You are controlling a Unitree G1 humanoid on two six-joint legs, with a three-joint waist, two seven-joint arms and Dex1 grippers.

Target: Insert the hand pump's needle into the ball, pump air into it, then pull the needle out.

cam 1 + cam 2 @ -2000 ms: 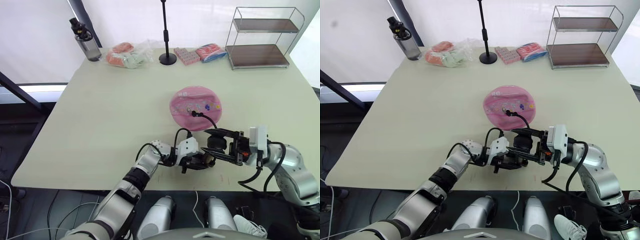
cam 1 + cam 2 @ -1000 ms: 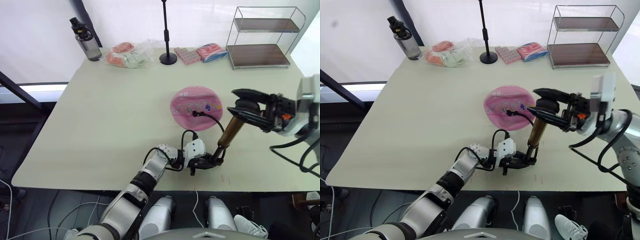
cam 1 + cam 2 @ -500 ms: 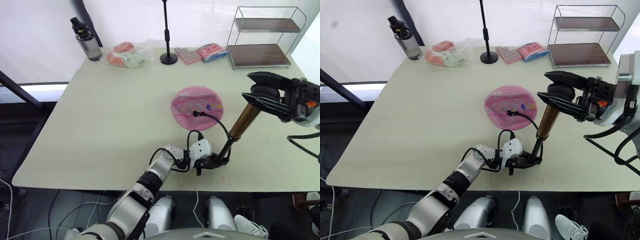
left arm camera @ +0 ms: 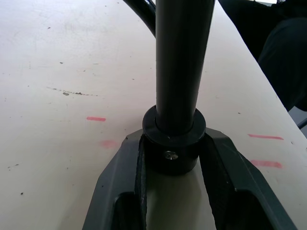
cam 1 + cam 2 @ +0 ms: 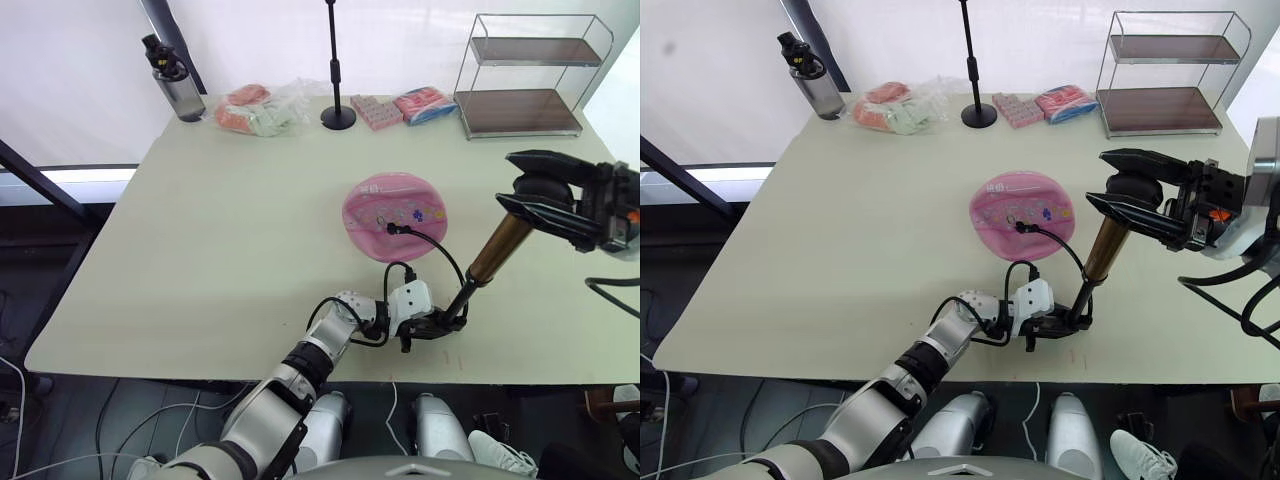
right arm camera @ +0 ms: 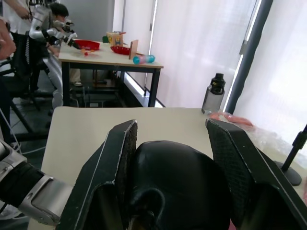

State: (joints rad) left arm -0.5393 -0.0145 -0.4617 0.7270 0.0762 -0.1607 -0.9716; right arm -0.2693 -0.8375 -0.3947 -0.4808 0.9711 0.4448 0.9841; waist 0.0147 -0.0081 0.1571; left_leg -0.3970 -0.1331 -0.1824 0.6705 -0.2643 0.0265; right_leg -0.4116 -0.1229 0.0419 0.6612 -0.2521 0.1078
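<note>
The pink ball [image 5: 393, 214] lies as a flattish disc in the middle of the table. The hand pump [image 5: 497, 248] stands tilted to its right, and a black rod shows below its bronze barrel. My right gripper [image 5: 528, 185] is shut on the pump's black top end [image 6: 175, 184], raised above the table. My left gripper [image 5: 445, 322] is shut on the pump's black bottom end [image 4: 173, 143], down on the table near the front edge. The thin black hose [image 5: 437, 250] loops from there to the ball's top. The needle is too small to make out where the hose tip meets the ball.
Along the table's back edge stand a dark water bottle [image 5: 172, 85], a clear bag of pink and pale items [image 5: 258, 110], a black pole stand [image 5: 338, 118], pink packets [image 5: 398, 107] and a wire shelf [image 5: 530, 75]. The table's front edge [image 5: 300, 378] runs just nearer to me than my left gripper.
My right gripper has risen and swung right with the pump's top end, drawing the barrel up so the black rod shows. My left gripper slid slightly right, still on the bottom end.
</note>
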